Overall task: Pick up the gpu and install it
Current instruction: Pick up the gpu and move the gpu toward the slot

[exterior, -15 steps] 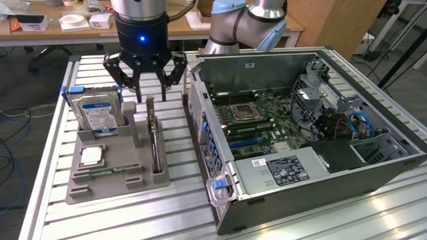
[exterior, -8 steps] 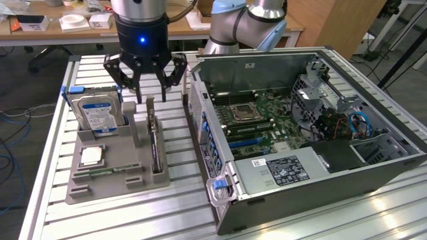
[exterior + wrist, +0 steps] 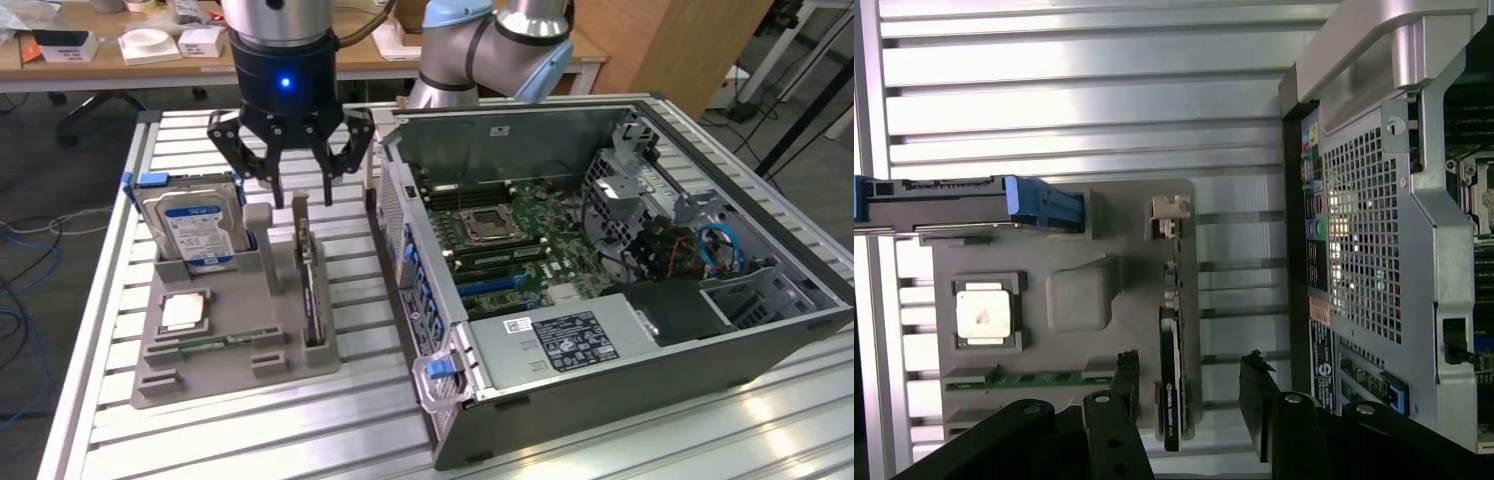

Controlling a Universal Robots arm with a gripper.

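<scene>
No wording can be made out from where I work. The hard drive (image 3: pixel 198 228), upright in the grey tray (image 3: pixel 224 375) on the desk (image 3: pixel 267 440), wears a blue-and-white label whose print is too fine to read. Inside the open computer case (image 3: pixel 641 400), the power supply (image 3: pixel 534 365) carries a black label (image 3: pixel 577 338) with white print and a small white sticker (image 3: pixel 517 326) beside it, both illegible. In the wrist view, a dark printed sticker (image 3: pixel 1321 365) on the case's rear panel is unreadable too. The gpu (image 3: pixel 1170 380) and the processor (image 3: pixel 985 313) in the tray show no marking I can read.
</scene>
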